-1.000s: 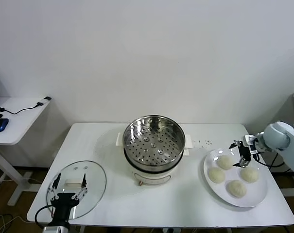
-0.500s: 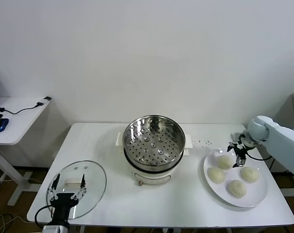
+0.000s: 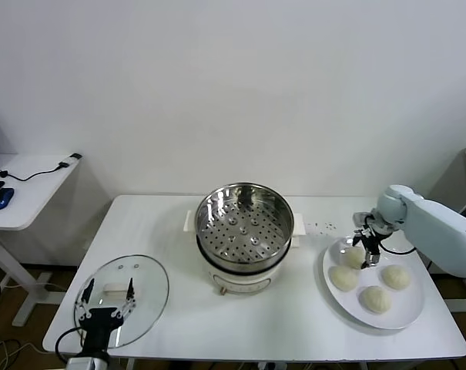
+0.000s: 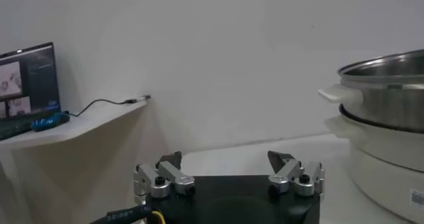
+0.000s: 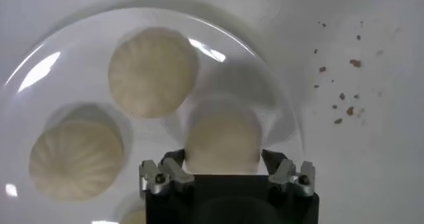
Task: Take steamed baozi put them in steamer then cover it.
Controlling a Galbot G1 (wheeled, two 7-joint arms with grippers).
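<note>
The steamer point(image 3: 244, 223), a shiny perforated basket on a white cooker base, stands empty at the table's middle; it also shows in the left wrist view point(image 4: 384, 79). Four cream baozi lie on a white plate point(image 3: 408, 308) at the right. My right gripper point(image 3: 367, 251) is open, low over the far-left baozi point(image 3: 351, 255). In the right wrist view its jaws point(image 5: 224, 162) straddle that baozi point(image 5: 222, 136), right at its sides. Two more baozi point(image 5: 152, 73) point(image 5: 76, 159) lie beside it. The glass cover point(image 3: 144, 285) lies at the front left. My left gripper point(image 3: 105, 304) is parked open above it.
Small dark crumbs point(image 3: 325, 226) lie on the table between steamer and plate. A side desk point(image 3: 25, 193) with a mouse and cable stands at the far left. The wall is close behind the table.
My right gripper has moved left across the plate, from between the two far baozi to over the far-left one. The left arm, cover and steamer have not moved.
</note>
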